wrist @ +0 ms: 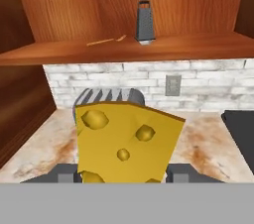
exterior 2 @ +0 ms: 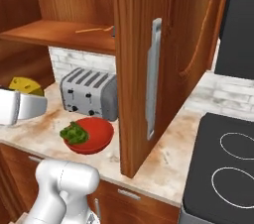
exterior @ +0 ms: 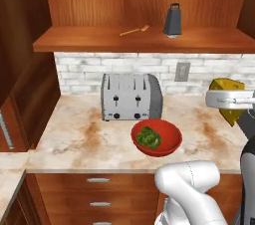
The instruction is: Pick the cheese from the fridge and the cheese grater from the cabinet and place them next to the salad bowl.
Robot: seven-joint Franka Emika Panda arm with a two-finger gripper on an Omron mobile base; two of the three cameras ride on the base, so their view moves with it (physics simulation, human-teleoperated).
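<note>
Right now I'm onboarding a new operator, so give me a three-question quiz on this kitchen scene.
1. True or false: the gripper holds the cheese.
2. Where does the cheese grater stand? A) on the counter B) on the cabinet shelf C) in the salad bowl
3. Fill in: the silver ___ stands behind the salad bowl.

Key: 1 true; 2 B; 3 toaster.

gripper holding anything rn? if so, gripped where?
Yes: the cheese. The gripper is shut on the wedge's lower end, a dark finger on each side of it, and the rest of the wedge sticks out beyond the fingers, above the counter.
</note>
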